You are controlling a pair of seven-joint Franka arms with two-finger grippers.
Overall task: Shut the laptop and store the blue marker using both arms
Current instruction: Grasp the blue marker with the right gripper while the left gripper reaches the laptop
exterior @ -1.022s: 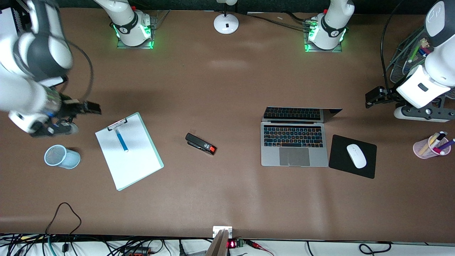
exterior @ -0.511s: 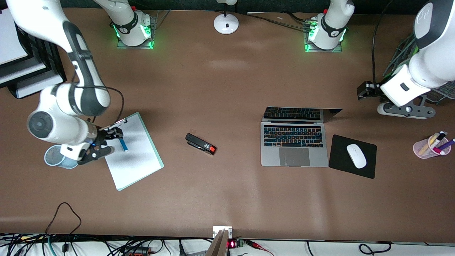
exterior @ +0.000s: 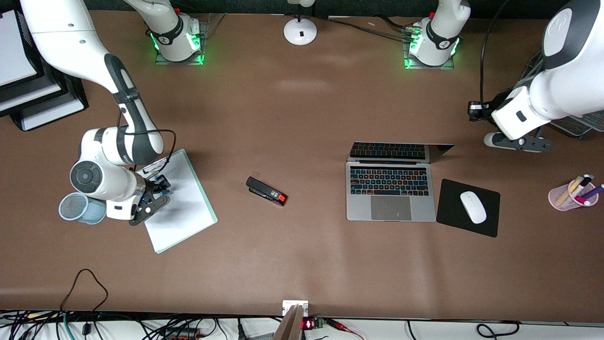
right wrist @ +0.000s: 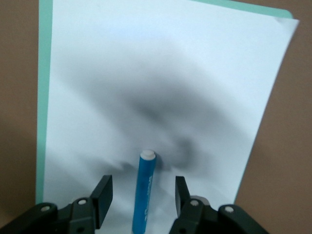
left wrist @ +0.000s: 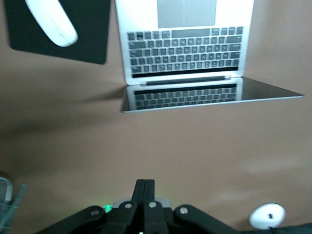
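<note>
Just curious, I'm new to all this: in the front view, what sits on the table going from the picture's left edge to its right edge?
Blue mesh cup → clipboard → stapler → laptop → mouse pad → pink pen cup.

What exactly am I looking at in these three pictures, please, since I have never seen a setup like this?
Two white robot arms are bolted to a brown table, each ending in a two-fingered claw. The wide picture looks down from a high camera facing them; the other two come from cameras on the arms' wrists.

The right claw is open, its fingers on either side of the blue marker, which lies on the paper of a clipboard. It has not gripped it. A blue mesh cup lies beside the clipboard.

The left claw is shut, empty and over bare table near the open laptop.

Also on the table: a stapler, a white mouse on a black pad, and a pink cup of pens.
</note>
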